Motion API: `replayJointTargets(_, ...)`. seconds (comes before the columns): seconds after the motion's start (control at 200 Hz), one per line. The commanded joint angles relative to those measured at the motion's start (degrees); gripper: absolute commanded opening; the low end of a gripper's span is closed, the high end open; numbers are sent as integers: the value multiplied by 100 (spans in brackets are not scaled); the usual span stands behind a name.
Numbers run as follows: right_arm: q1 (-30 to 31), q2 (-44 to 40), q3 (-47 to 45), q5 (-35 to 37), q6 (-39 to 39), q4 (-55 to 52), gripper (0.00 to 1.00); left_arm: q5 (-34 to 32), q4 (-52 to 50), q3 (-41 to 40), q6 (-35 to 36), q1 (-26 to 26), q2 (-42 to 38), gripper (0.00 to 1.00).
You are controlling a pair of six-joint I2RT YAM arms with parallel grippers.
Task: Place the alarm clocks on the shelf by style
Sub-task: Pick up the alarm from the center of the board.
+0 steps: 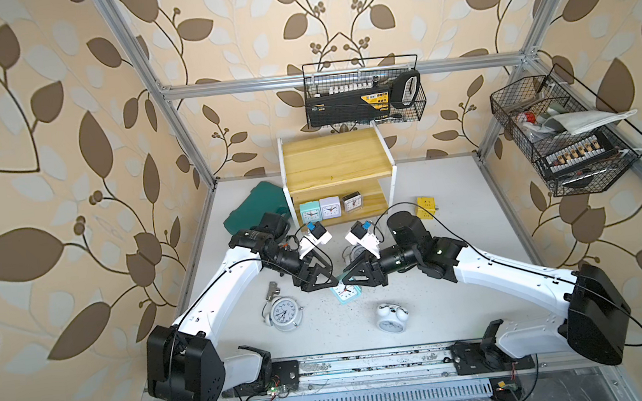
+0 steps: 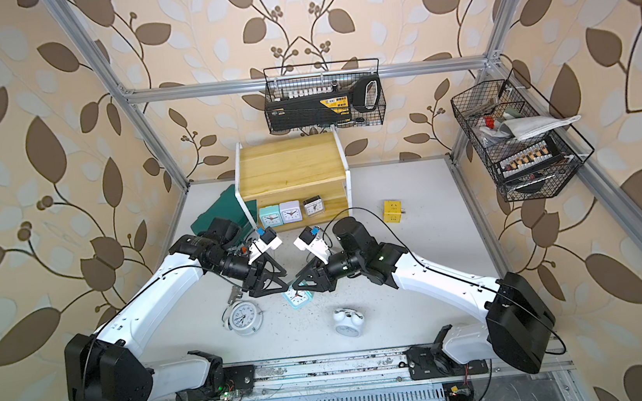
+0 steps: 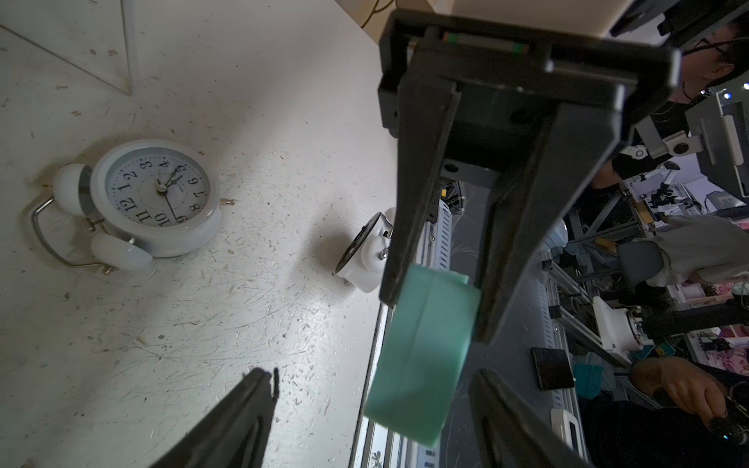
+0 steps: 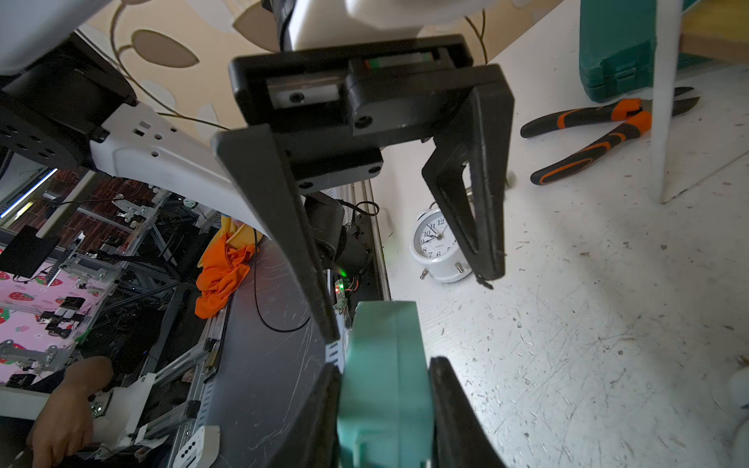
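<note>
My right gripper (image 4: 387,364) is clamped on the mint-green square plastic alarm clock (image 3: 421,344), pinching it across its thickness. It seems to hold the clock well above the white desk (image 1: 459,256), well out in front of the shelf. I read this as a hand-over hold, since it leaves the clock's far end free for the other arm. My left gripper (image 3: 375,372) stands wide, with a finger on each side of that clock, and I see neither finger touching it.

The two-tier shelf of light yellow wood boards with white frames (image 1: 331,155) carries a mint square clock (image 1: 307,212), a lilac square clock (image 1: 330,207) and a grey square clock (image 1: 352,202) in a row on its lower board. I judge the held one belongs beside them. A round white twin-bell alarm clock (image 1: 282,313) and a second twin-bell clock (image 1: 391,316) sit on the desk, further out from the shelf.
</note>
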Motion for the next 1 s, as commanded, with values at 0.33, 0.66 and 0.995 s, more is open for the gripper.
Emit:
replayJointTargets(0.33, -102, 385, 438, -717, -130, 383, 26, 418, -486, 203, 525, -166, 103, 68)
replayJointTargets(0.66, -106, 537, 508, -868, -113, 361, 28, 418, -504, 199, 533, -190, 93, 43)
replayJointTargets(0.995, -195, 429, 482, -41, 293, 26, 54, 135, -122, 50, 262, -192, -153, 26)
